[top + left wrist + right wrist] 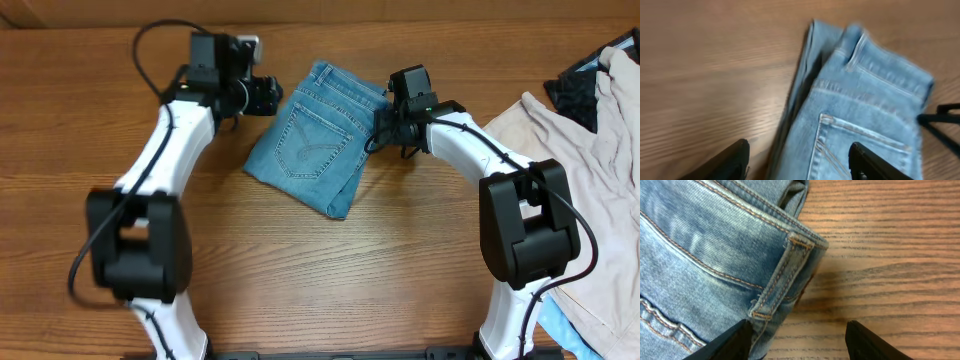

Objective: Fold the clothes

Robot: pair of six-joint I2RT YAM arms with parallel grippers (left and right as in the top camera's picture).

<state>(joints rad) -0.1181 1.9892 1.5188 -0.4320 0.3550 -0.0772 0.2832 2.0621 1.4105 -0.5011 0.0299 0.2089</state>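
While the jeans lie folded compactly on the worktop, the left claw and right claw flank the waistband end, both open and empty, the left one probably about to grip.

The left arm and the right arm are both glossy white shells, broken up by chunky black joint housings and boxy black wrists. Thin black cables loop off them. The fingers are matte black, blunt-tipped wedges.
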